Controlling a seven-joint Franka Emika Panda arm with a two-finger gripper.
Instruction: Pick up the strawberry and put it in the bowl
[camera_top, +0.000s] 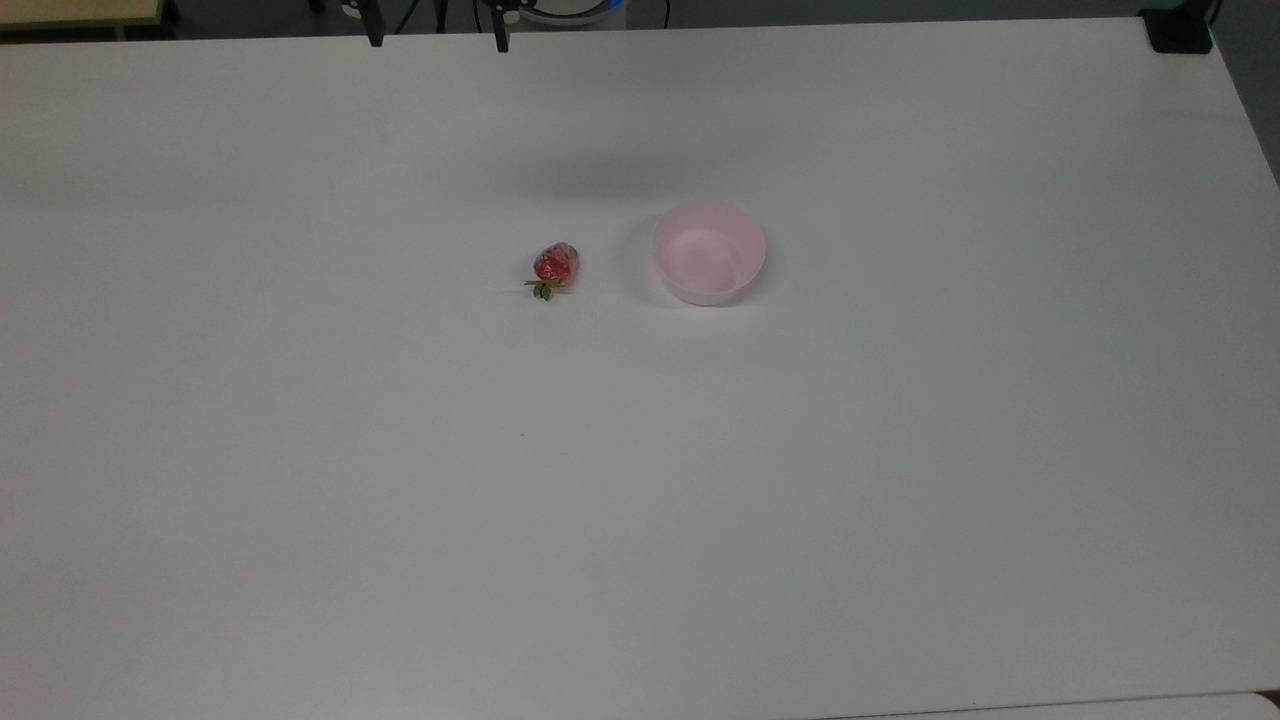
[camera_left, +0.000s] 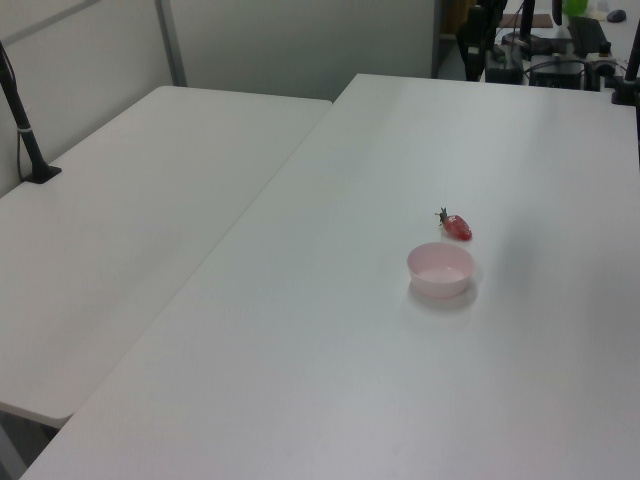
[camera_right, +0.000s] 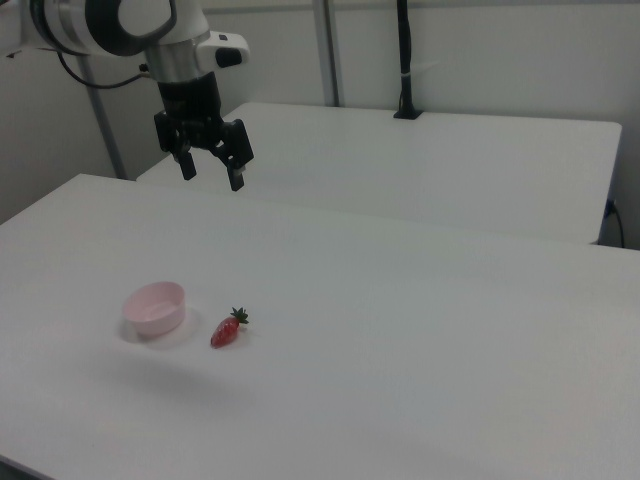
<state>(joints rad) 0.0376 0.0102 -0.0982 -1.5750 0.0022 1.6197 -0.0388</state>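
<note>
The end effector (camera_right: 210, 165), fingers apart and empty, hangs high over the white worktop (camera_top: 300, 500); the small glossy red strawberry (camera_right: 228, 331) lies mid-worktop below, beside the pale pink plastic bowl (camera_right: 154, 306).

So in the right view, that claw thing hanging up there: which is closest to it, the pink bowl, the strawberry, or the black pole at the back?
From the gripper, open above the table:
1. The bowl, below it, toward the right view's left.
2. The strawberry, just past the bowl, on the bowl's right in the right view.
3. The black pole, clamped to the rear table, far off toward the right view's right.
</note>
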